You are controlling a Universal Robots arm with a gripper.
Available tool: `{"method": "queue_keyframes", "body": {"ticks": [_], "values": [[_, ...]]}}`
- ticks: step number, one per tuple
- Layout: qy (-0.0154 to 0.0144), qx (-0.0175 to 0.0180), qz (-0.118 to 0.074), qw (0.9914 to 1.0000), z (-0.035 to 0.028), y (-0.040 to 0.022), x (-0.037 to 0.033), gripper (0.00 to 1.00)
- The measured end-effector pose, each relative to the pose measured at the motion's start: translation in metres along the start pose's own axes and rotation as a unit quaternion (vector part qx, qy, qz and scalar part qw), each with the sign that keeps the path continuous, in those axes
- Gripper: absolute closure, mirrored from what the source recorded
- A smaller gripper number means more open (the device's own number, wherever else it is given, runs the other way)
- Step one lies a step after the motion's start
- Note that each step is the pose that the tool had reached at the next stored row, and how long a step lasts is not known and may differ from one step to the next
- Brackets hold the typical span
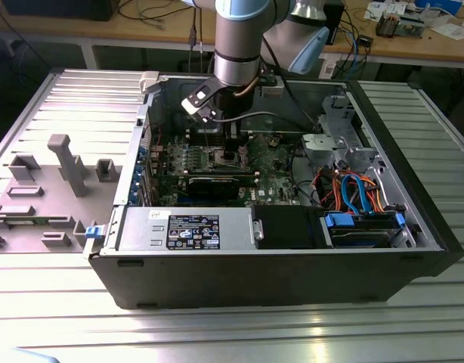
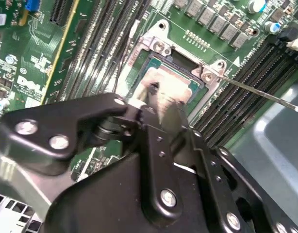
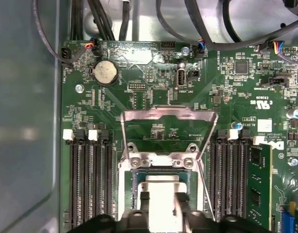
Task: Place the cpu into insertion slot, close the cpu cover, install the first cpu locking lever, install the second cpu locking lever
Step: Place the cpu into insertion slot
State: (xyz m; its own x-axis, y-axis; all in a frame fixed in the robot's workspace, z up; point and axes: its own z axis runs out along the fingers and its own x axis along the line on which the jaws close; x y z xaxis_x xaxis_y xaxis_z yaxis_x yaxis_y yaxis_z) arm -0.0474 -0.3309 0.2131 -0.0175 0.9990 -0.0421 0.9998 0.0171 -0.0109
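The silvery cpu point(image 3: 162, 187) lies flat in the insertion slot point(image 3: 161, 171) on the green motherboard. In the first wrist view my gripper point(image 3: 162, 198) has its black fingertips apart over the chip and is still part open, closing. The second wrist view shows the cpu point(image 2: 169, 86) under my gripper point(image 2: 161, 102) inside the socket's metal rim point(image 2: 161, 46). The cpu cover point(image 3: 168, 114) stands open, tilted back from the socket. A thin locking lever point(image 2: 260, 94) sticks out unlatched beside the socket. In the exterior view my gripper point(image 1: 232, 151) reaches down into the open computer case.
Long black memory slots point(image 3: 88, 179) flank the socket on both sides. A black graphics card point(image 1: 217, 184), a power supply point(image 1: 187, 229) and a drive cage with coloured cables point(image 1: 353, 189) crowd the case. A grey fixture plate point(image 1: 58, 181) lies at the exterior view's left.
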Motion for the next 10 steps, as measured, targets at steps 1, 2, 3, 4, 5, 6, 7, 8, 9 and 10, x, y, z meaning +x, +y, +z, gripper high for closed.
{"method": "queue_keyframes", "body": {"ticks": [1, 2, 3, 4, 5, 6, 7, 8, 9, 10], "values": [[0.0000, 0.0000, -0.001, 1.00000, 0.0001, -0.0001, -0.0028, 0.77], [-0.0001, -0.0001, -0.003, 1.00000, 0.0004, -0.0001, -0.0043, 0.83], [-0.0001, -0.0002, -0.005, 0.99999, 0.0010, -0.0001, -0.0051, 0.89], [-0.0001, -0.0003, -0.008, 0.99997, 0.0021, -0.0001, -0.0056, 0.89], [-0.0001, 0.0001, -0.011, 0.99994, 0.0037, -0.0001, -0.0057, 0.89], [-0.0001, 0.0003, -0.012, 0.99992, 0.0045, -0.0001, -0.0057, 0.89], [-0.0001, 0.0005, -0.014, 0.99990, 0.0055, -0.0001, -0.0056, 0.89], [-0.0002, 0.0006, -0.015, 0.99989, 0.0059, -0.0001, -0.0057, 0.89], [0.0000, 0.0006, -0.015, 0.99989, 0.0063, -0.0001, -0.0057, 0.89], [0.0000, 0.0007, -0.015, 0.99989, 0.0065, -0.0001, -0.0057, 0.89]]}}
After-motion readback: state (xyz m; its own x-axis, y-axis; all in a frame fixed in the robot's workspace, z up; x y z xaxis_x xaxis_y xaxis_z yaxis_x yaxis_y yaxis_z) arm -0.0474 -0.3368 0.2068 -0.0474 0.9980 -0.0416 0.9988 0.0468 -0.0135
